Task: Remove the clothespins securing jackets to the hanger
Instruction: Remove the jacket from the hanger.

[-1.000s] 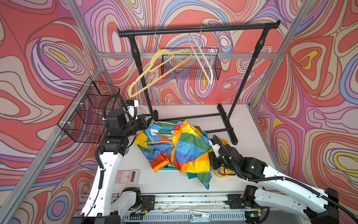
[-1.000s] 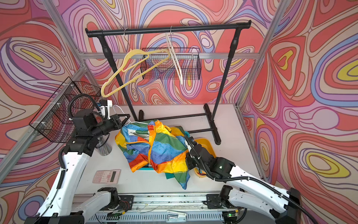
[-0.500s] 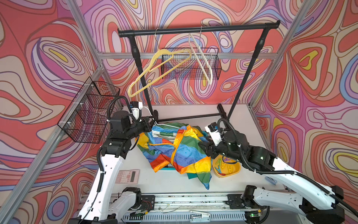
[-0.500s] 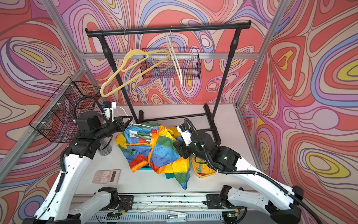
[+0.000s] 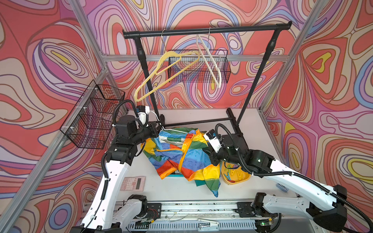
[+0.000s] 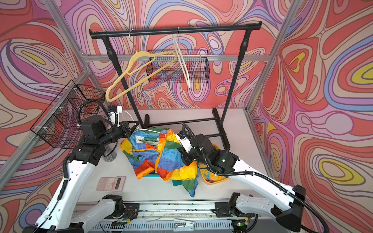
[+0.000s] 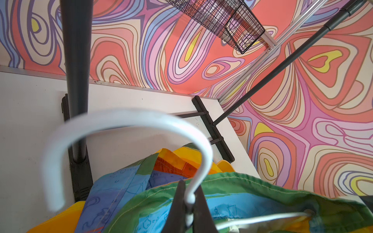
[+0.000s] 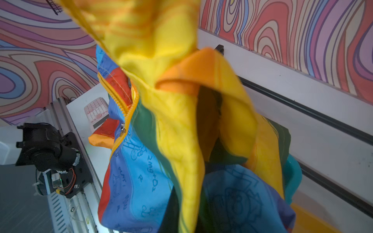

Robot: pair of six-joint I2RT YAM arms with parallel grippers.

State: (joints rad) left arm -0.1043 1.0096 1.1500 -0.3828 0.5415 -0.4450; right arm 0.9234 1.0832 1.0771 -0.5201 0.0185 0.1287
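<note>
The right pincer (image 5: 209,155) is no longer hanging over the yellow tray (image 5: 245,179). It is now pushing into the folds of the rainbow jacket (image 5: 181,155) directly ahead of it, and its jaws, which were only slightly open half a second ago, are now standing closed. The tray is lying just behind it, under its wrist, and is holding several loose clothespins (image 5: 232,171). From that I am judging that one pin is already dropped off and the arm is going back for another.

The left pincer (image 7: 190,204) is keeping its jaws clamped on the neck of the white hanger (image 7: 129,119). The jacket's collar is hanging just in front of it, and the rest of the jacket is sagging in a heap between the two pincers.

What the right pincer is closing on is not showing. In the right wrist view, blurred yellow and orange cloth is covering the fingers, so I cannot tell a pin from bare fabric. No pin is showing on the jacket in any view. A teal edge (image 8: 294,171) is peeking out beneath the jacket, too little of it to identify. The left wrist view is showing one of the hanger's shoulders running into the jacket
</note>
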